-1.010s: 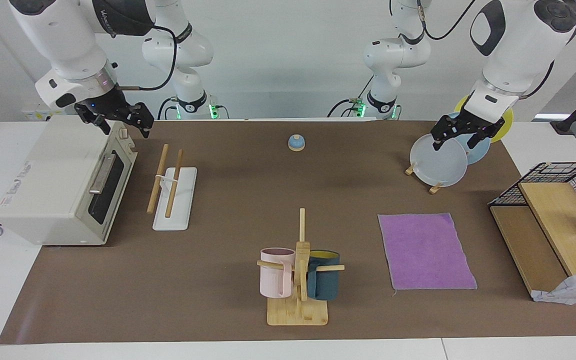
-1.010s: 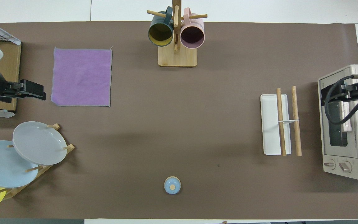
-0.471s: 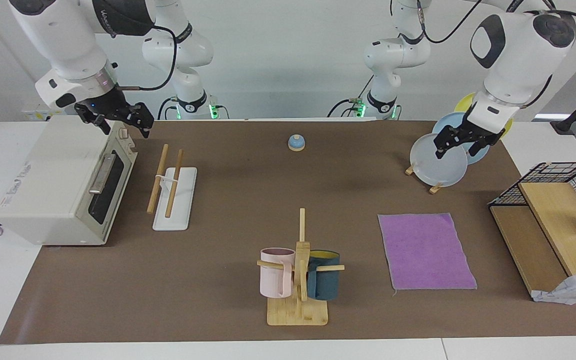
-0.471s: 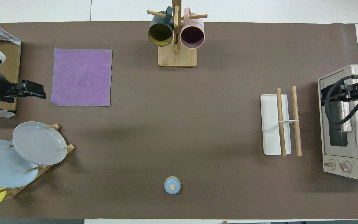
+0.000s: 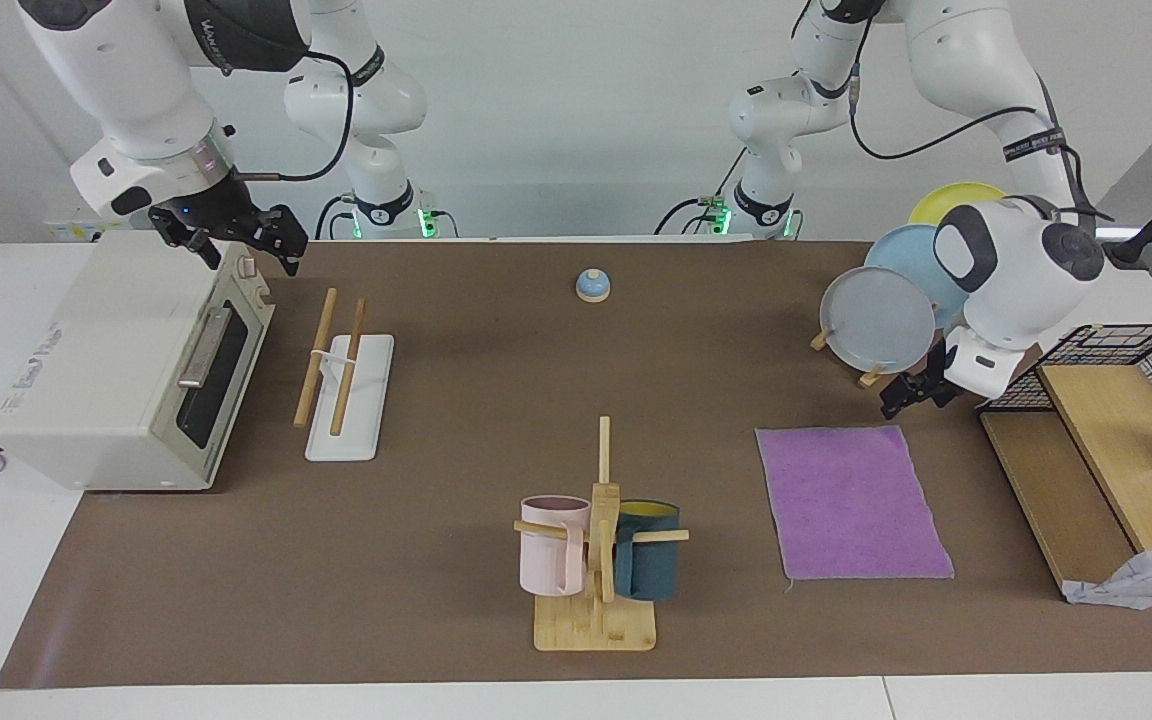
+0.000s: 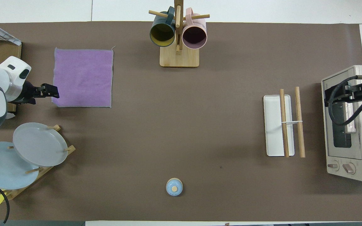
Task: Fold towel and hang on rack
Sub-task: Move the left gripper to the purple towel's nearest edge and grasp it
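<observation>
The purple towel (image 5: 851,500) lies flat on the brown mat toward the left arm's end; it also shows in the overhead view (image 6: 83,77). My left gripper (image 5: 911,394) is open and empty, low over the mat by the towel's corner nearest the left arm's base, also seen from overhead (image 6: 51,91). The rack (image 5: 341,370), two wooden rods on a white base, stands bare toward the right arm's end beside the toaster oven, and shows in the overhead view (image 6: 289,122). My right gripper (image 5: 236,240) waits open and empty over the oven's top edge.
A toaster oven (image 5: 126,370) stands at the right arm's end. A mug tree (image 5: 598,560) with two mugs is mid-table, farther from the robots. A plate stand (image 5: 876,320) with plates is near the left gripper. A wooden shelf with a wire basket (image 5: 1106,430) and a small blue knob (image 5: 592,286) are also here.
My left arm has come down from in front of the plates to just above the mat at the towel's near corner. The right arm has not moved.
</observation>
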`<state>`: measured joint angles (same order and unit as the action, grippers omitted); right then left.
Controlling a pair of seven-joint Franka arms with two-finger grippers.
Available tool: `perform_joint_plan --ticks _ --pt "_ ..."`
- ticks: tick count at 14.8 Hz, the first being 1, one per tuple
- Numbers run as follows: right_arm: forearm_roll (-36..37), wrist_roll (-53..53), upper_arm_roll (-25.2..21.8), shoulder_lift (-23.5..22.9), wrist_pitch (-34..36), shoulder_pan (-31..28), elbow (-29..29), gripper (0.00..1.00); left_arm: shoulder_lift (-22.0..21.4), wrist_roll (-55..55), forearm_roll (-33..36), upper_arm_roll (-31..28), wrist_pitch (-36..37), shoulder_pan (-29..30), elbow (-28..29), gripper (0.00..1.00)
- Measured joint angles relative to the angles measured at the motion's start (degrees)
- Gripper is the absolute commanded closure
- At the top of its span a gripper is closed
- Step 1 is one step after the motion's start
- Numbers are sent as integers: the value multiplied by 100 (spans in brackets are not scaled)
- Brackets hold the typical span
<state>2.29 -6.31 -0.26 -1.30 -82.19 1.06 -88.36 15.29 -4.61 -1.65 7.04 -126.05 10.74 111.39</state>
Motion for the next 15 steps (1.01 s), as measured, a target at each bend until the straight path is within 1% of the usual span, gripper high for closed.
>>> perform_joint_plan --ticks 2,4,5,6,8,9,12,14,15 --pt "0 0 0 0 0 0 0 0 226 0 0 0 -198 53 0 5" --pt "0 0 0 0 0 0 0 0 344 0 0 0 -350 77 1 9" --pt "0 0 0 0 0 0 0 0 385 0 0 1 -375 78 1 15" --pt "0 0 0 0 0 0 0 0 404 0 0 5 -380 78 0 20" --pt "0 0 0 0 0 0 0 0 407 0 -1 7 -381 78 -1 28" --pt "0 0 0 0 0 0 0 0 407 0 -6 7 -381 78 -1 29" --pt "0 0 0 0 0 0 0 0 407 0 -62 10 -381 81 0 47" --pt "0 0 0 0 0 0 0 0 413 0 -132 8 -381 111 1 54" --pt "0 0 0 0 0 0 0 0 415 0 -177 8 -381 123 1 56"
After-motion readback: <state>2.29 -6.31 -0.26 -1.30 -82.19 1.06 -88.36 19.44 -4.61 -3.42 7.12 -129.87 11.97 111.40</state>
